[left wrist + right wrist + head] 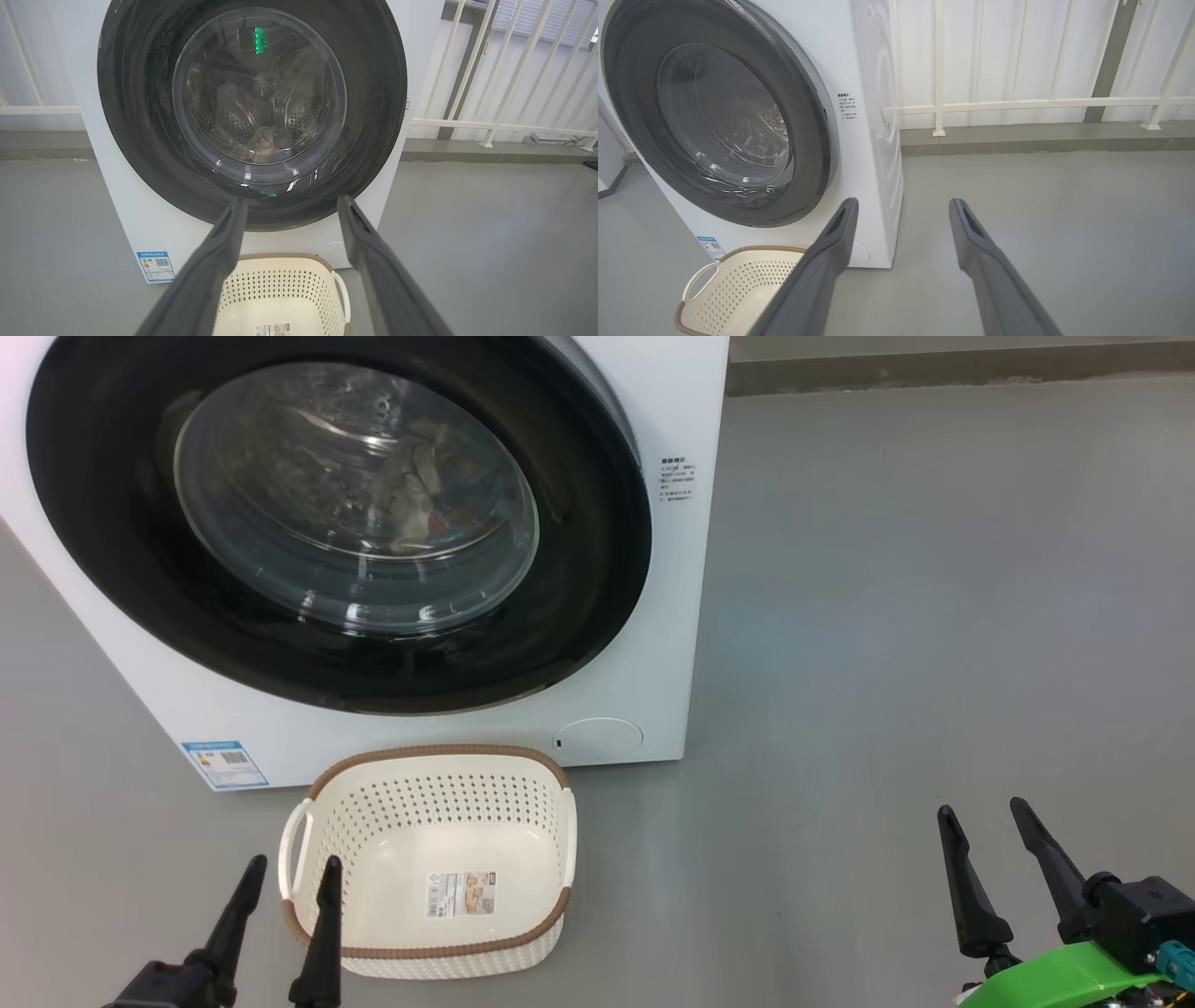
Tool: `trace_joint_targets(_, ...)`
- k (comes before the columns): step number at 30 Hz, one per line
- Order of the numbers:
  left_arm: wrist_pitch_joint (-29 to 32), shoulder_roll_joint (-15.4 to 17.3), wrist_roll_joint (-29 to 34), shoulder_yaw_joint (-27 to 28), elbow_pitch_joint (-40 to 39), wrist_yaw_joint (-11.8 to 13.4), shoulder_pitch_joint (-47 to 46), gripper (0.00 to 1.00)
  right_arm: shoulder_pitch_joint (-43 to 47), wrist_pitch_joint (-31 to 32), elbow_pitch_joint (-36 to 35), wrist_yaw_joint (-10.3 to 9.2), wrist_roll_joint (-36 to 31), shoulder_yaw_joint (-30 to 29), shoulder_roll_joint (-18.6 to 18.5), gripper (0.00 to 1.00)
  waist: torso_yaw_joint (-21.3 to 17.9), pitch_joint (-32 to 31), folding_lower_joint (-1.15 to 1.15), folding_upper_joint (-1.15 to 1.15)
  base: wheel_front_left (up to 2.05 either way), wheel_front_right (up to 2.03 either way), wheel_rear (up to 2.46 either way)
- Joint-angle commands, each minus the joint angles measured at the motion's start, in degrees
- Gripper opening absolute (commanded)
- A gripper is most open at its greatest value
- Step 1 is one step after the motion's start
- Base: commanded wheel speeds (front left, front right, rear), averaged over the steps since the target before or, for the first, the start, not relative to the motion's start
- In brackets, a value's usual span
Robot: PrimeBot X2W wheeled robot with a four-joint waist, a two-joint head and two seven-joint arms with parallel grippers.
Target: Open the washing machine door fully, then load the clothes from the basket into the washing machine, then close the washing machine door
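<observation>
Your left jaws are wide open and hold nothing. Your right jaws are wide open too, and empty. The door (588, 569) of the washing machine (672, 429) looks shut, flat against the front. You can see the clothes (411, 495) inside, through the glass (280, 476). The basket (439, 751) sits on the floor (887, 616) just in front of the machine, with nothing in it but a sticker (460, 893). So I think the job is about done. If the door needs one more push, it is straight ahead and up from your left jaws. They are nearer; your right jaws are off to the side, past the machine's corner.
</observation>
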Motion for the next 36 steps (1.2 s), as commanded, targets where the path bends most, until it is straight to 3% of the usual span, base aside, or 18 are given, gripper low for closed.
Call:
trace_joint_targets(1,-0.11,1.14,-0.5,1.71,-1.41,0.59,-1.07,1.0,-0.3,-0.08,-1.79,-0.15,-0.68,1.29,-0.32,1.0,-0.01,-0.05,0.0,0.0,0.0,0.0,0.0)
trace_joint_targets(13,-0.07,1.45,-0.9,1.24,-1.23,1.0,-1.17,1.0,-0.3,0.07,-1.83,-0.15,-0.54,1.49,-0.28,1.0,-0.1,-0.28,0.0,0.0,0.0,0.0,0.0)
trace_joint_targets(14,0.0,0.28,-0.5,-0.61,0.03,0.57,0.03,0.0,0.04,0.02,-0.03,0.0,0.01,0.07,0.07,0.0,-0.1,-0.29,0.0,0.0,0.0,0.0,0.0)
trace_joint_targets(25,0.08,-3.19,-0.51,-1.7,7.24,0.57,3.56,0.0,2.09,0.08,8.92,0.0,0.14,0.18,0.99,0.0,-0.11,-0.31,0.0,0.0,0.0,0.0,0.0)
trace_joint_targets(32,1.15,-3.25,-4.7,-0.88,7.23,0.46,2.96,0.0,1.51,0.74,9.29,-0.01,4.76,0.15,0.92,0.0,-0.22,-0.43,0.14,0.0,0.0,0.0,0.0)
trace_joint_targets(36,1.61,-3.28,-6.51,-0.54,7.28,0.41,2.69,0.0,1.22,1.02,9.53,-0.01,6.75,0.15,0.89,0.0,-0.27,-0.35,0.03,0.0,0.0,0.0,0.0)
